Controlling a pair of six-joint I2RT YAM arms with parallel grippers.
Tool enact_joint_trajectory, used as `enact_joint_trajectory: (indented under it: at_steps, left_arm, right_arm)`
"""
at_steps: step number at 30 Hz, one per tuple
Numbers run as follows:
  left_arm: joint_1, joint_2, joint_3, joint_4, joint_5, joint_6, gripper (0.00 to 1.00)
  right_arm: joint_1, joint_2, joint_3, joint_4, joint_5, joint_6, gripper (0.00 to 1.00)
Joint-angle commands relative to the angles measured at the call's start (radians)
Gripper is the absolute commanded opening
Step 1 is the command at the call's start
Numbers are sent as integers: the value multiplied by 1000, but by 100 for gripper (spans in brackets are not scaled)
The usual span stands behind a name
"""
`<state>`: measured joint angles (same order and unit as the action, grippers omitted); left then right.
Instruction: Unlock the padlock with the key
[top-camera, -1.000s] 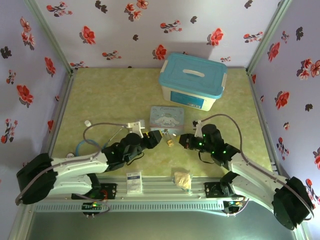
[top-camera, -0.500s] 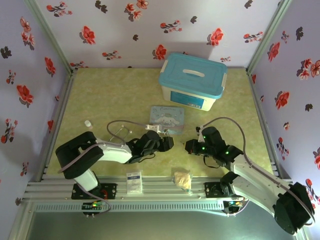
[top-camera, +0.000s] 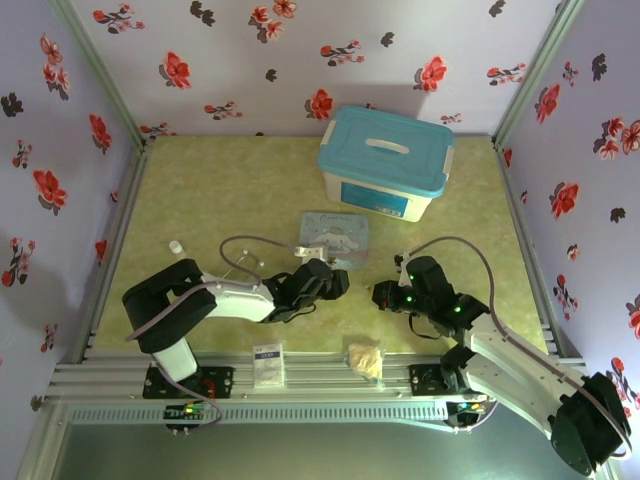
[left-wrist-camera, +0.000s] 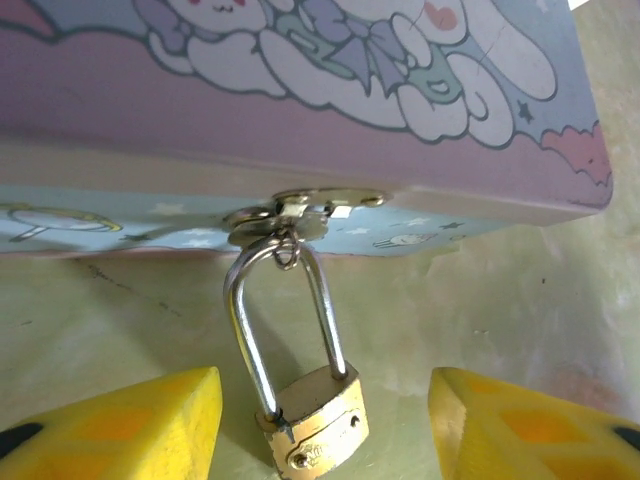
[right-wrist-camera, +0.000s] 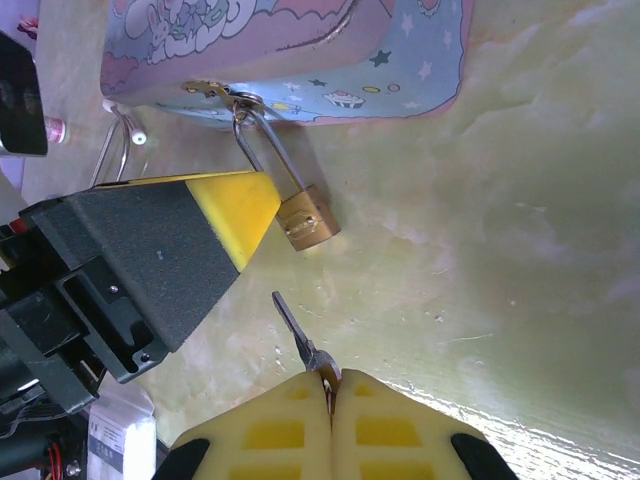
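No legible text, padlock (left-wrist-camera: 316, 425) engraving too blurred, white card (top-camera: 267, 365) print too small

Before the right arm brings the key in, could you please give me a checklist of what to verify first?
1. Key held by the right gripper: ok, its blade sticks out from the shut pads.
2. Left gripper astride the padlock: ok, one finger on each side.
3. Padlock steadied: not ok, the fingers stand apart from it.
4. Shackle through the hasp of the tin: ok.
5. Keyhole facing the key: cannot tell, it is not visible.
6. Key in the padlock: not ok, the tip is short of it.
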<state>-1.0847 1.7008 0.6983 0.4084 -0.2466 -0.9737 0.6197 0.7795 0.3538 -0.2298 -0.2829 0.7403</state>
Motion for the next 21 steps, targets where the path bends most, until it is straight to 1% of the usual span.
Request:
enact_joint_trajectory:
  at_steps: [1,5,8,10,12,15,16,18,21]
  left_arm:
    - [-4,0,-5,-32,-58,-15,60]
    - [-4,72,23,14,-1,-2,60]
    - [-4,104,21,64,5,-22,56]
    - [-4,116,5,121,12,-32,53]
    - [-5,125,6,144,21,-36,48]
    - [-10,139,10,162,34,-45,36]
    - [-13,141,4,181,35,-49,34]
    - [-17,147,4,182,34,-63,34]
    - [-17,175,15,163,34,-75,37]
  right_arm:
    - [-6,2,-21,23,18,1,0]
    - [-6,5,-20,22,18,-1,0]
    - [-6,-1,-19,13,24,-4,0]
    - [-7,-5,-19,4,29,-1,0]
    - [-8,-10,-27,5,30,3,0]
    - [-6,-10,-40,19,30,13,0]
    - [-8,-8,-45,29,28,17,0]
    - [-8,-5,-50,42,24,25,0]
    - [-7,8,-61,75,16,36,0]
